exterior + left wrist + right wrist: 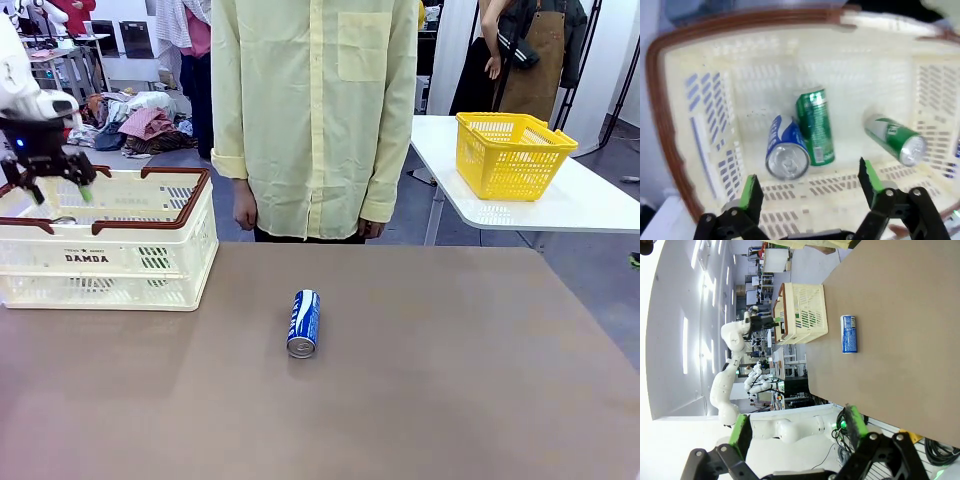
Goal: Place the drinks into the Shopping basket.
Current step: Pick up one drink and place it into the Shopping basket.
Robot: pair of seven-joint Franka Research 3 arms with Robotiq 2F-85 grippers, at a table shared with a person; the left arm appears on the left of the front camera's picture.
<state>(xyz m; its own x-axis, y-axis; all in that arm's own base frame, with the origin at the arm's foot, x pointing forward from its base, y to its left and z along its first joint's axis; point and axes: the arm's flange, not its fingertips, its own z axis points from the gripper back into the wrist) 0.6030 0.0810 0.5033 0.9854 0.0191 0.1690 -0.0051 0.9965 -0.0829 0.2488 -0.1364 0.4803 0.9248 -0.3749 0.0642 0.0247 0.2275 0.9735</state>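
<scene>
**While three cans sit in the basket, one's on the table**

Left gripper [809, 186], jaws apart and holding nothing, hangs over the cream-white plastic lattice Shopping basket [150, 282]. Inside: two green slim metal cans [815, 127] and a blue one [785, 150]. Another blue can [303, 323] lies on the brown table [450, 380] beside the basket. Right gripper [799, 430] is spread too, well away from the basket.

Evenly and brightly lit from overhead in the front view, with soft, faint shadows under the blue can [303, 323] and beside the Shopping basket [110, 262] on the matte table [450, 380]. Soft and motion-blurred throughout the left wrist view, basket rim bowed by wide-angle distortion. Overexposed at the left wall in the right wrist view, rolled sideways, sharp on the tabletop.
</scene>
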